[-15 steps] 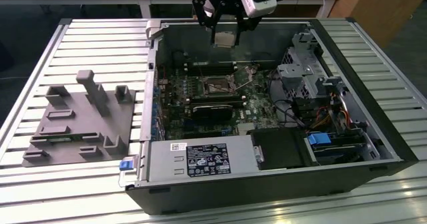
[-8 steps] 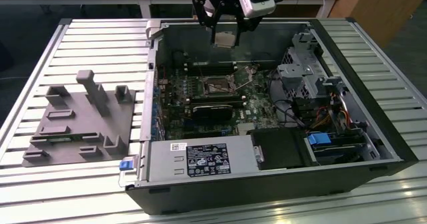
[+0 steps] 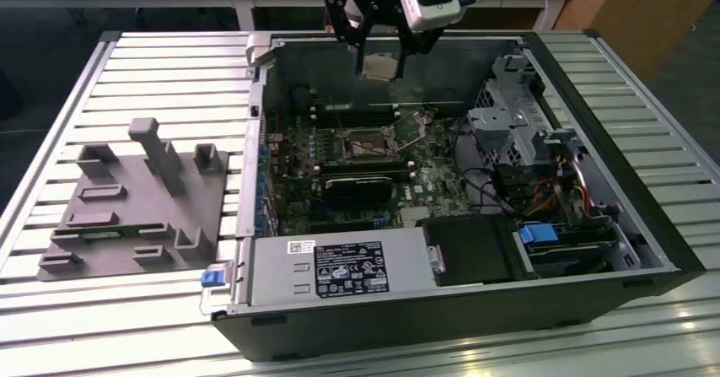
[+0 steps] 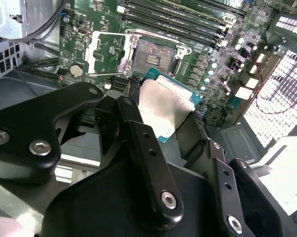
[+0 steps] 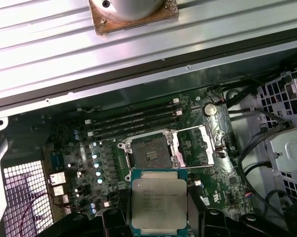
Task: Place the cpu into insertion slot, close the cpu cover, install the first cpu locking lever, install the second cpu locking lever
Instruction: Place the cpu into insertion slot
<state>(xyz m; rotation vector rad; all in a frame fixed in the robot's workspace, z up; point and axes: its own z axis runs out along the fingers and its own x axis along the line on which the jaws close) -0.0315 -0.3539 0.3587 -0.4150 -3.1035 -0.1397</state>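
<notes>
The gripper (image 3: 382,55) was closed tight on the cpu (image 3: 379,67). It held the little square chip by two of its sides, with a black finger (image 4: 138,133) on each side. It hung high over the open computer case (image 3: 630,225), and the chip lay flat between the fingers.

This looked like the first step: putting the cpu into the insertion slot (image 5: 151,152). The slot was well below the gripper, down on the green board (image 5: 69,148). I could not tell if it was right under the chip. The slot had nothing in it. The cpu cover (image 5: 198,146) was flipped open just beside the slot, so it did not block the way.

I think this step needed the chip lined up square over the slot. It also needed a slow, soft trip down, because the tiny parts inside the slot could bend.
</notes>
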